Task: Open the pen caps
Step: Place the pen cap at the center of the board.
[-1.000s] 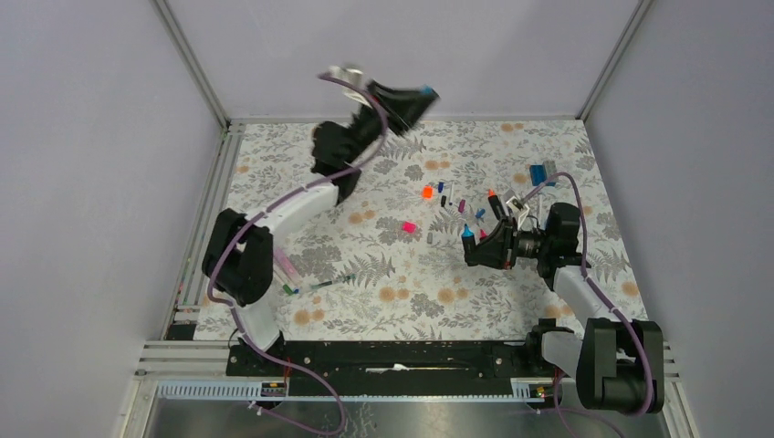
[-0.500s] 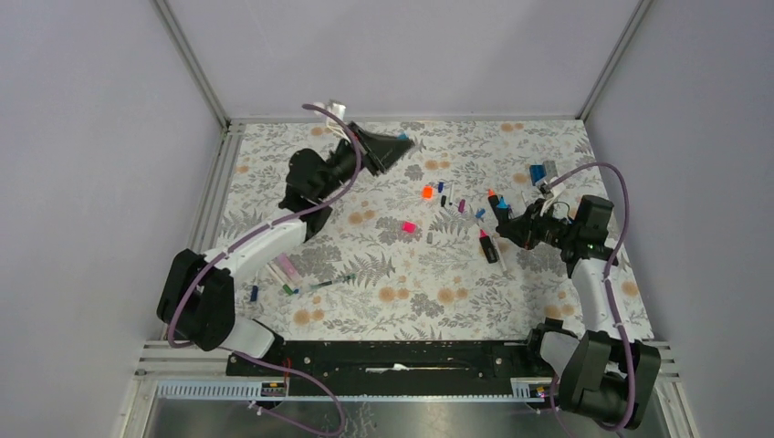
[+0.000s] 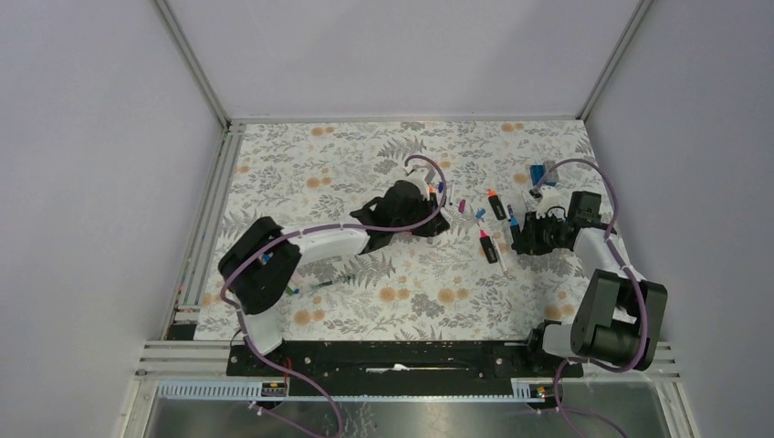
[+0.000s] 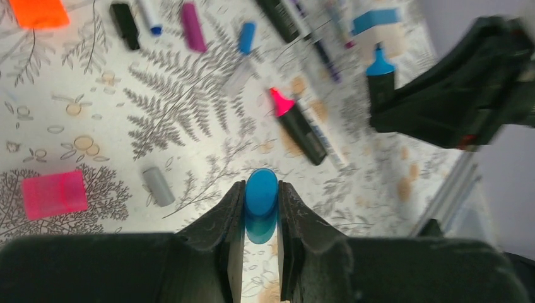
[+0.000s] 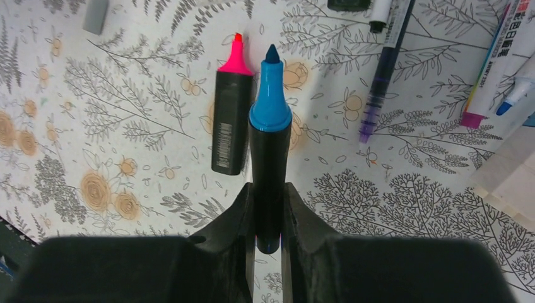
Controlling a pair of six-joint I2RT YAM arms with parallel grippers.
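My left gripper (image 4: 261, 186) is shut on a stubby blue pen cap (image 4: 261, 201), low over the table's middle (image 3: 434, 222). My right gripper (image 5: 270, 186) is shut on a black highlighter (image 5: 270, 158) whose blue tip is bare; it hovers at the right (image 3: 520, 239). A black highlighter with a bare pink tip (image 5: 231, 120) lies just left of it on the cloth. Loose caps lie about: orange (image 4: 38, 12), pink (image 4: 53, 194), black (image 4: 124, 25), lilac (image 4: 193, 26), slim blue (image 4: 246, 36) and grey (image 4: 158, 186).
An orange-tipped highlighter (image 3: 496, 204) and thin pens (image 5: 378, 82) lie between the grippers. A blue block (image 3: 538, 172) sits at the back right. More pens lie at the left front (image 3: 315, 287). Metal frame posts edge the floral table (image 3: 301, 164).
The left arm has swung down from high at the back to low over the table's middle, still gripping the blue cap. The right gripper drew back rightward with the blue-tipped highlighter.
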